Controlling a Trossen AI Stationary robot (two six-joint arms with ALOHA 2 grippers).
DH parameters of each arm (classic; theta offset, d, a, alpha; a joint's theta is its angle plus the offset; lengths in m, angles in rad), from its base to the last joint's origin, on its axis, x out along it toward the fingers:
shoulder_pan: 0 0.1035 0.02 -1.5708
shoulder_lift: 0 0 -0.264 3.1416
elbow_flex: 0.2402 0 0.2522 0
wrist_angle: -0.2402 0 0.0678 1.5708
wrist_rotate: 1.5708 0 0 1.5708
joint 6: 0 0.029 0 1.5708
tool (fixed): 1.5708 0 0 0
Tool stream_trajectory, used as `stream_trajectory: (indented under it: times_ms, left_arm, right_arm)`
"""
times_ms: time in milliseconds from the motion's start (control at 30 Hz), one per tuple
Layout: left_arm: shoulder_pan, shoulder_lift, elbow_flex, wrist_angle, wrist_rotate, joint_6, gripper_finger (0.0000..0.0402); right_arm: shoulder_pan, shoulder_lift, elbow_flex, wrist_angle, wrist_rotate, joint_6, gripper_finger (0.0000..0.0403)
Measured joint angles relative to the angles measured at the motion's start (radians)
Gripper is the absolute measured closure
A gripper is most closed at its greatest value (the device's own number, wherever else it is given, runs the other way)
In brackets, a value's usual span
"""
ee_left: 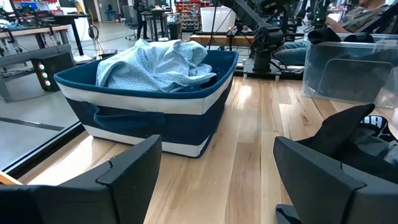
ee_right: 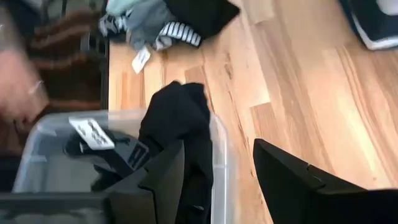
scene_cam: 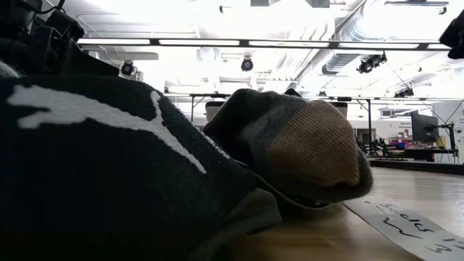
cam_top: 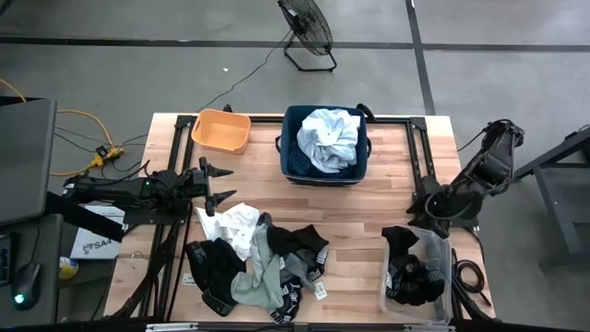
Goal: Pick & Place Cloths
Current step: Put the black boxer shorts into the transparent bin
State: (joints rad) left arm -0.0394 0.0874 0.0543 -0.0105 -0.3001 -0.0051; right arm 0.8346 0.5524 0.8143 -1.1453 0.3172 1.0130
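Note:
A pile of cloths (cam_top: 258,263) lies near the table's front: a white piece (cam_top: 235,221), black pieces and grey-green socks (scene_cam: 304,145). The pale blue-white shirt (cam_top: 330,138) lies in the navy bin (ee_left: 149,112). More black cloths (cam_top: 415,281) fill a clear plastic box (cam_top: 442,277), and one black piece (ee_right: 180,118) hangs over its rim. My right gripper (ee_right: 217,180) hovers open above that box's far end, pointing down at a slant, with nothing between its fingers. At the table's left edge my left gripper (ee_left: 217,180) waits level and open.
An orange tub (cam_top: 221,131) stands at the far left of the table. Bare wood shows between the navy bin and the cloth pile. A loose white tag (ee_right: 141,59) lies by the pile. A fan (cam_top: 307,32) stands on the floor beyond the table.

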Motion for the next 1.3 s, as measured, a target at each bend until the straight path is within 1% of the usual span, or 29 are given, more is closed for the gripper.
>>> stream_trajectory:
  times_ms: [67, 200, 300, 400, 567, 700, 900, 967, 1033, 1100, 1200, 1300]
  left_arm:
    - [0.0, 0.0, 0.0, 0.0, 0.0, 0.0, 0.0096]
    - [0.0, 0.0, 0.0, 0.0, 0.0, 0.0, 0.0096]
    - [0.0, 0.0, 0.0, 0.0, 0.0, 0.0, 0.0096]
    - [0.0, 0.0, 0.0, 0.0, 0.0, 0.0, 0.0096]
    - [0.0, 0.0, 0.0, 0.0, 0.0, 0.0, 0.0096]
    - [0.0, 0.0, 0.0, 0.0, 0.0, 0.0, 0.0096]
    - [0.0, 0.0, 0.0, 0.0, 0.0, 0.0, 0.0096]
    - [0.0, 0.0, 0.0, 0.0, 0.0, 0.0, 0.0096]
    - [0.0, 0.0, 0.0, 0.0, 0.0, 0.0, 0.0096]
    - [0.0, 0.0, 0.0, 0.0, 0.0, 0.0, 0.0096]
    - [0.0, 0.0, 0.0, 0.0, 0.0, 0.0, 0.0096]
    - [0.0, 0.0, 0.0, 0.0, 0.0, 0.0, 0.0096]
  right_arm:
    - [-0.006, 0.014, 0.0, 0.013, -0.008, -0.051, 0.022]
    - [-0.007, 0.056, 0.0, 0.024, 0.029, -0.132, 0.022]
    - [-0.007, 0.112, 0.0, 0.076, 0.066, -0.198, 0.022]
    - [-0.007, 0.167, 0.0, 0.129, 0.073, -0.243, 0.022]
    - [-0.007, 0.254, 0.0, 0.19, 0.067, -0.238, 0.022]
    - [-0.007, 0.303, 0.0, 0.194, 0.065, -0.224, 0.022]
    - [-0.007, 0.337, -0.001, 0.193, -0.005, -0.224, 0.022]
    - [-0.007, 0.34, -0.001, 0.193, -0.013, -0.224, 0.0223]
    - [-0.007, 0.34, -0.001, 0.192, -0.011, -0.224, 0.0238]
    - [-0.007, 0.337, -0.001, 0.192, -0.018, -0.224, 0.0264]
    - [-0.007, 0.336, -0.001, 0.192, -0.09, -0.223, 0.0321]
    - [-0.007, 0.336, -0.001, 0.192, -0.179, -0.186, 0.0383]
